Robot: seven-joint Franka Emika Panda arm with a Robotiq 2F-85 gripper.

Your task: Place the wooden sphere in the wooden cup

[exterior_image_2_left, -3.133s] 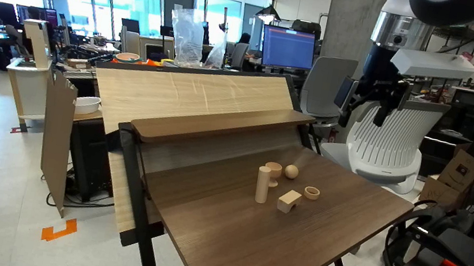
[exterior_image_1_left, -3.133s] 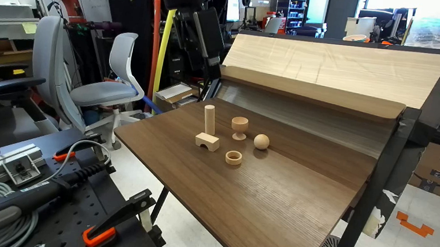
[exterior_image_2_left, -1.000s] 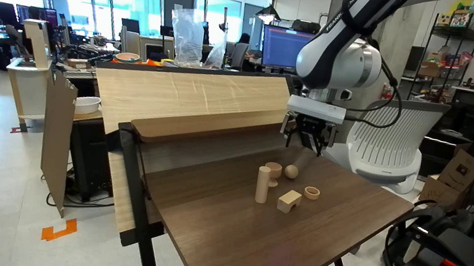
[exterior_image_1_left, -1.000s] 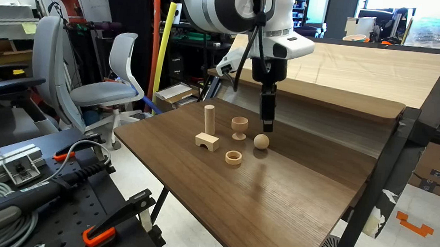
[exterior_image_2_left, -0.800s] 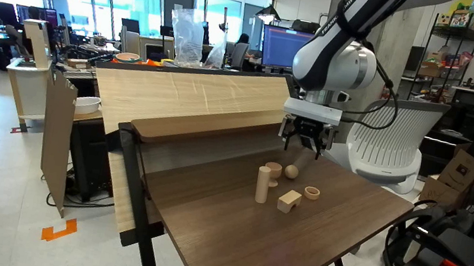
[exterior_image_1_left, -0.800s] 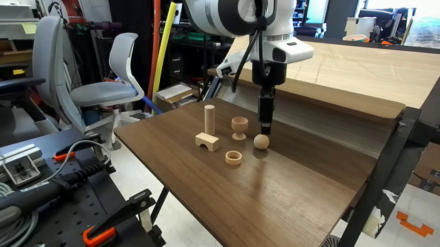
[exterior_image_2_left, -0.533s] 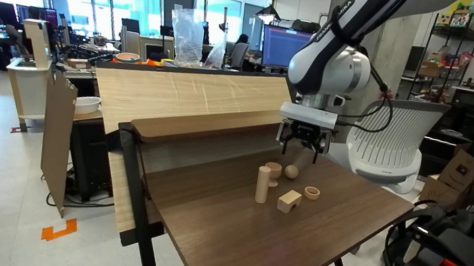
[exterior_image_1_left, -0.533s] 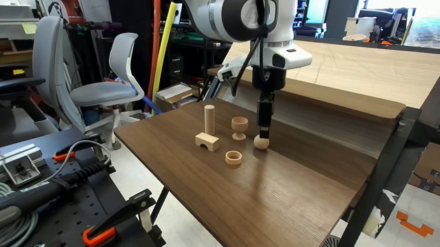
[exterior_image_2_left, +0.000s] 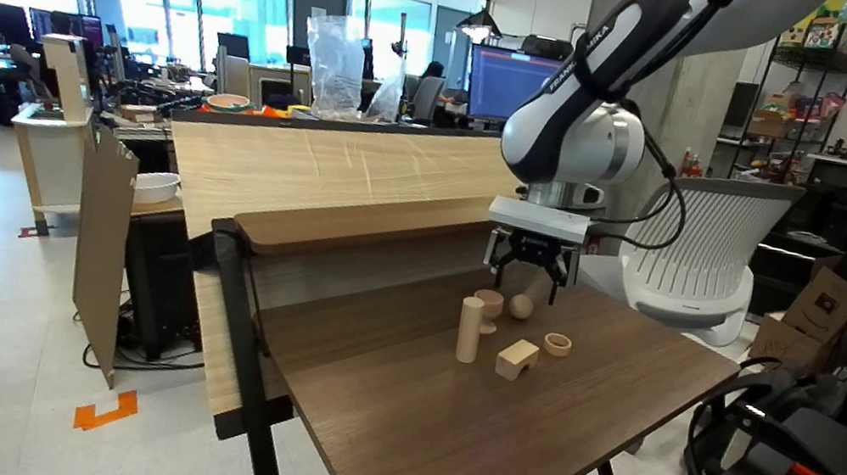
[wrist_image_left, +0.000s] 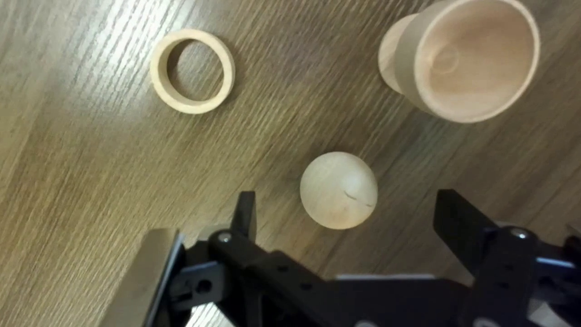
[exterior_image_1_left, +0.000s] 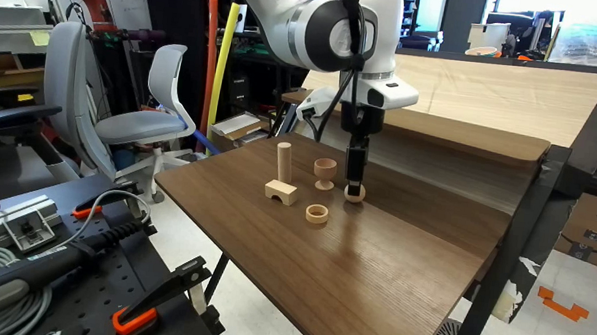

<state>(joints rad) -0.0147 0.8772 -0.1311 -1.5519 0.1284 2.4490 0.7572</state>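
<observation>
Light-tan round wooden sphere (wrist_image_left: 338, 190): on the brown wood-grain surface (wrist_image_left: 104, 172), between the fingers (wrist_image_left: 246, 210) in wrist view, touching neither.
Black two-finger hand (wrist_image_left: 346, 195): released, spread wide, pointing down at sphere.
Light-tan footed wooden cup (wrist_image_left: 467, 72): upright, just beside sphere.
Pale flat wooden ring (wrist_image_left: 159, 71): near sphere.
Pale tall wooden cylinder (exterior_image_2_left: 468, 335): upright, partly hides cup in an exterior view.
Pale arch-notched wooden block (exterior_image_2_left: 513, 357): near ring.
</observation>
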